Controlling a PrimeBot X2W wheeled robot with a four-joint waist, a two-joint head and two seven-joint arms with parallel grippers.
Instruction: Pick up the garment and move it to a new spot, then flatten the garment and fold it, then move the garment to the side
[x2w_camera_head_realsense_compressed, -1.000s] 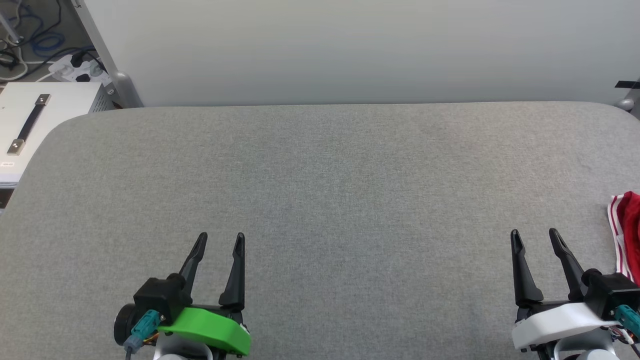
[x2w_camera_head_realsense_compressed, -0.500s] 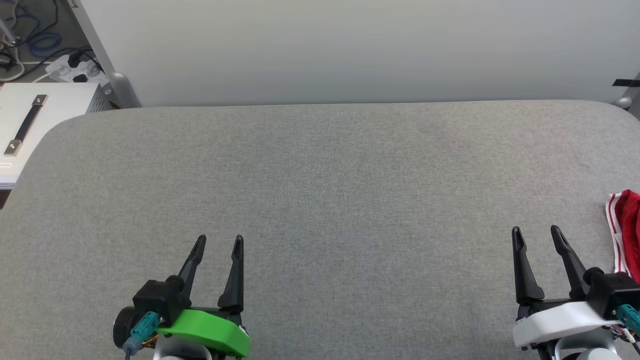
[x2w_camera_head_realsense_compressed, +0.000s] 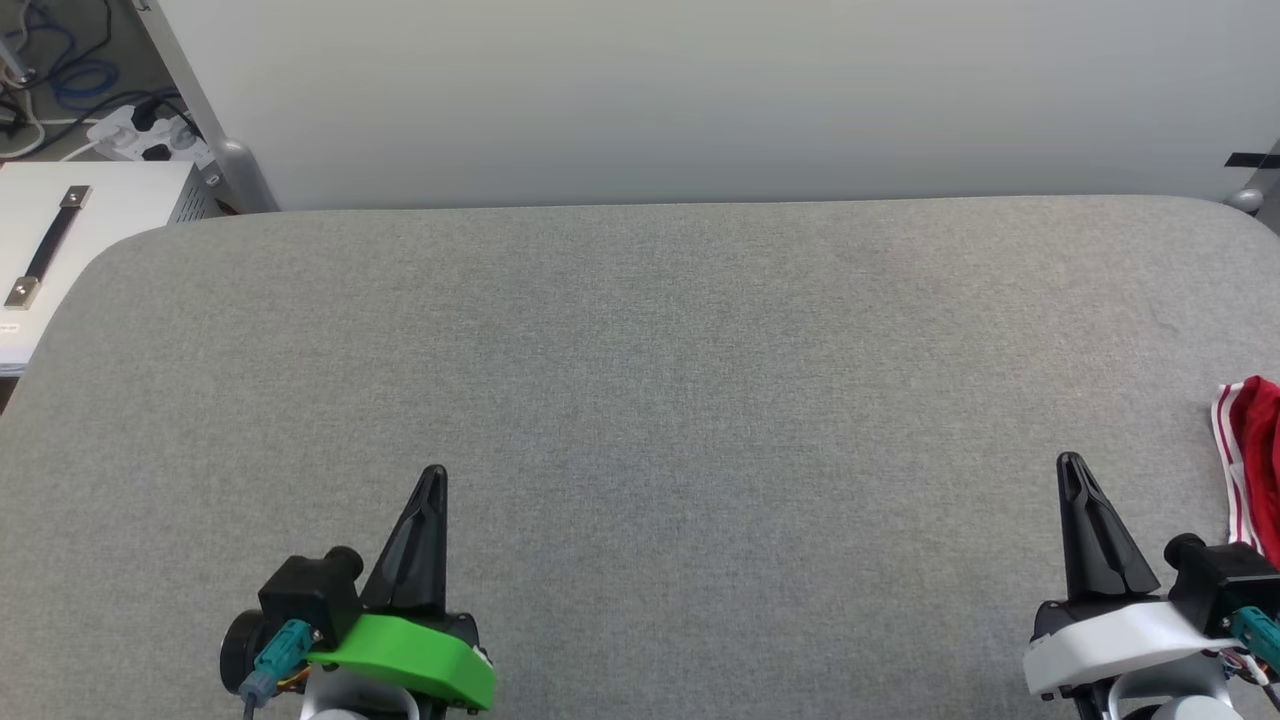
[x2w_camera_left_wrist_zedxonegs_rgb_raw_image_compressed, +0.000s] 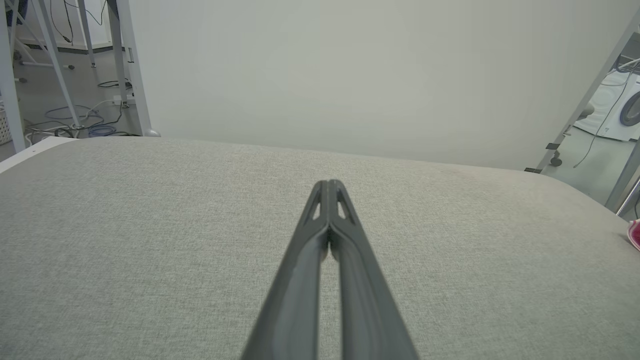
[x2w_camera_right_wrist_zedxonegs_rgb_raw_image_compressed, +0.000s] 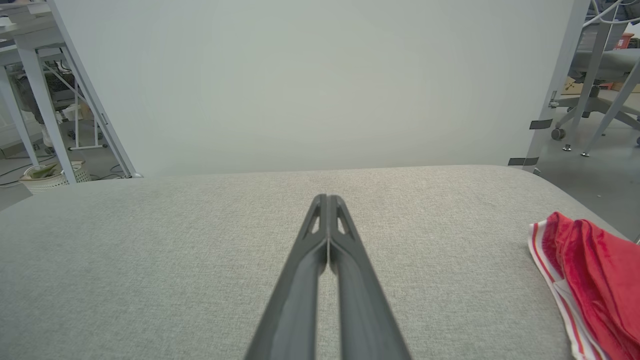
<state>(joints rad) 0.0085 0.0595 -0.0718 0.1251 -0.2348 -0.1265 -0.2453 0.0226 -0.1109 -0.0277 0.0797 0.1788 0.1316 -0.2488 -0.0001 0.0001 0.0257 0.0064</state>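
The garment is a red cloth with red-white striped trim, bunched at the right edge of the grey table; most of it runs out of the head view. The right wrist view shows the garment at its lower right, and a sliver of the garment reaches the left wrist view's right edge. My right gripper hovers over the table just left of the garment, shut and empty. My left gripper sits at the lower left, shut on nothing, far from the cloth.
The grey fabric table spreads wide between and beyond both grippers. A pale wall panel stands behind its far edge. A white cabinet with a black handle and floor cables lie off the table's far left corner.
Both grippers have gone from open to shut, with nothing caught between the fingers. The head view has shifted slightly; the arms stay where they were.
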